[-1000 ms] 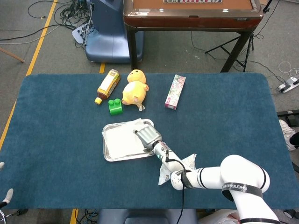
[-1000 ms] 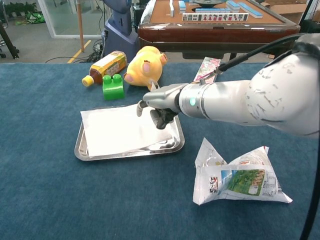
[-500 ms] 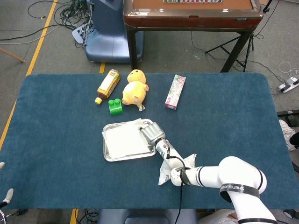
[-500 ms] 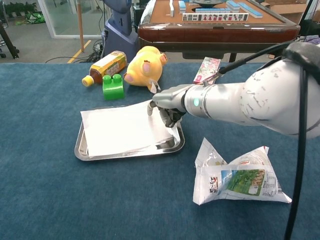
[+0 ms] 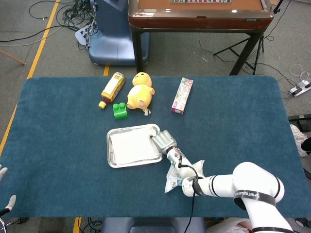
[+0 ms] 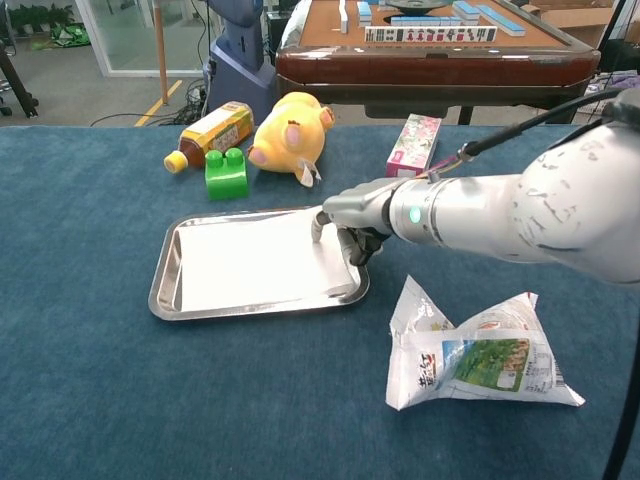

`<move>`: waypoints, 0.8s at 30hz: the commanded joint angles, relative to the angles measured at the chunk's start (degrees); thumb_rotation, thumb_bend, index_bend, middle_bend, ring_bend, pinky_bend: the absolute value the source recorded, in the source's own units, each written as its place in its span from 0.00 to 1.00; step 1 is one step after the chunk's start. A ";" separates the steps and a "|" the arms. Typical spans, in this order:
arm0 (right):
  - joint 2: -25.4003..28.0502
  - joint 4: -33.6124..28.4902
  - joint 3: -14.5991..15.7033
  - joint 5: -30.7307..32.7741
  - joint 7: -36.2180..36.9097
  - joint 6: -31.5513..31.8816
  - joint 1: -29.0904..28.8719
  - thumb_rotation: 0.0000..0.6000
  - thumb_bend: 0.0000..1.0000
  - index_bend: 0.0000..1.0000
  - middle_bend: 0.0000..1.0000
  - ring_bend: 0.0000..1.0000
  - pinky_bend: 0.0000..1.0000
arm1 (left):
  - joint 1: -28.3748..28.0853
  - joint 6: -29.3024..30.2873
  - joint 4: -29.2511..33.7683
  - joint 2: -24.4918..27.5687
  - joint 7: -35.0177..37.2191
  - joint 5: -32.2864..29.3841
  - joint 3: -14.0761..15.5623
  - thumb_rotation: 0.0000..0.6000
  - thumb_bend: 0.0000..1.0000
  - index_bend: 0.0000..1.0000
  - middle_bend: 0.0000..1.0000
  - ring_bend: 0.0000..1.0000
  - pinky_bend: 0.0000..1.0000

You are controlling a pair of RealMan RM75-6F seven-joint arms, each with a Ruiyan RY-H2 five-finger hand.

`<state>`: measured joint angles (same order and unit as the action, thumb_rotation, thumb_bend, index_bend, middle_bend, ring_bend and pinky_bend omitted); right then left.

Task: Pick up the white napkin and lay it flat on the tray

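The white napkin [image 6: 255, 265] now lies wholly inside the tray [image 6: 165, 300], which sits near the middle of the desk [image 5: 58, 111]; half a second ago its far edge and left corner overhung the tray's rim, and a second ago the sheet sat skewed across it. It now reads as flat, its edges roughly parallel to the tray walls, with bare metal showing along the left and near sides. The right hand [image 6: 350, 215] has drawn back toward the tray's right edge and hovers over the far-right corner of the sheet, its fingers [image 6: 318, 225] curled downward. Whether they still touch or pinch the napkin cannot be told from either view. The left hand [image 5: 5, 187] shows only as fingertips at the desk's left edge, too little to say whether it is released or clenched. In my judgement the placement is essentially complete; what remains is to let go cleanly and lift away without dragging the corner. The snack bag [image 6: 480, 355], just beside the tray, lies close to the arm's withdrawal path.
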<state>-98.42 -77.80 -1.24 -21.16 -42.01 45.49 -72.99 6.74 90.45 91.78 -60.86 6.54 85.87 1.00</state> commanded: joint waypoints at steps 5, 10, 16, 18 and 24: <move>1.12 -2.40 0.12 -0.71 0.17 1.32 1.37 0.96 1.00 0.18 0.93 0.91 1.00 | -0.21 -0.16 0.03 0.05 -0.05 0.18 0.03 1.00 0.33 0.07 0.02 0.04 0.01; 1.66 -3.37 -0.29 -1.74 0.61 2.02 2.18 0.96 1.00 0.18 0.93 0.91 1.00 | -0.28 -0.12 0.09 0.04 -0.10 0.25 0.03 1.00 0.34 0.07 0.02 0.04 0.01; 3.74 -6.30 -2.00 -5.82 3.22 3.75 3.87 0.96 1.00 0.18 0.93 0.91 1.00 | -0.30 0.09 0.40 0.32 -0.32 0.23 -0.07 1.00 0.34 0.07 0.02 0.04 0.01; 5.66 -8.82 -2.79 -8.19 4.62 5.83 5.08 0.96 1.00 0.18 0.93 0.91 1.00 | -0.36 0.23 0.58 0.51 -0.43 0.22 -0.21 1.00 0.33 0.07 0.02 0.04 0.01; 13.25 -18.17 -2.78 -15.58 7.59 14.53 10.54 0.96 1.00 0.18 0.89 0.88 1.00 | -0.71 0.27 1.06 0.92 -0.77 0.20 -0.57 1.00 0.34 0.07 0.02 0.04 0.01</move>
<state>-88.50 -92.27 -4.00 -33.63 -35.93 56.48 -65.14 6.06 90.74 92.82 -59.95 5.80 86.07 0.45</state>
